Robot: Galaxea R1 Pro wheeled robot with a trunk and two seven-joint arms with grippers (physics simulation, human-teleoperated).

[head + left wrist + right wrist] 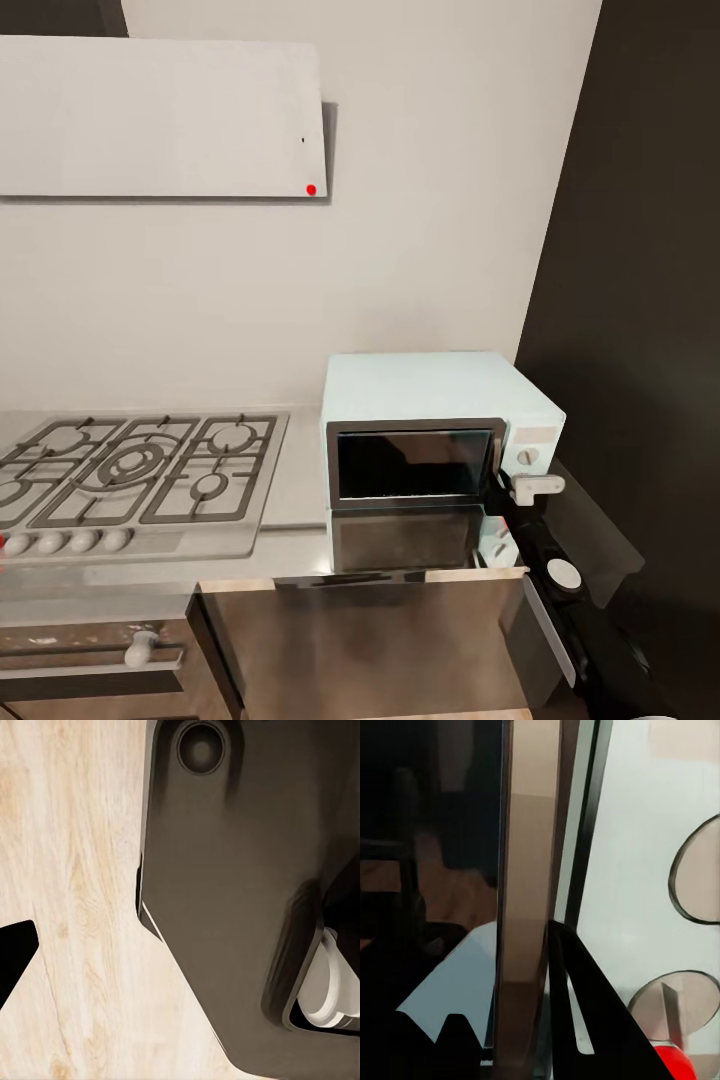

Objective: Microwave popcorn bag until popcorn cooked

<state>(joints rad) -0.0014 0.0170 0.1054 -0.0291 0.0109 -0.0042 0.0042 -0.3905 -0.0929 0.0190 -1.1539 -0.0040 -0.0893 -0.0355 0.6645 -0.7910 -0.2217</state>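
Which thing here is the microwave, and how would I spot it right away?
Find the grey countertop under the white wall, then look to the right of the gas hob, up against the dark tall panel. The microwave is the pale mint-white box there, with a dark glass door and round knobs on its right side, unlike the flat grated hob beside it.

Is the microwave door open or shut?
Shut or nearly: the microwave door sits flat against its front, with the right gripper at its edge.
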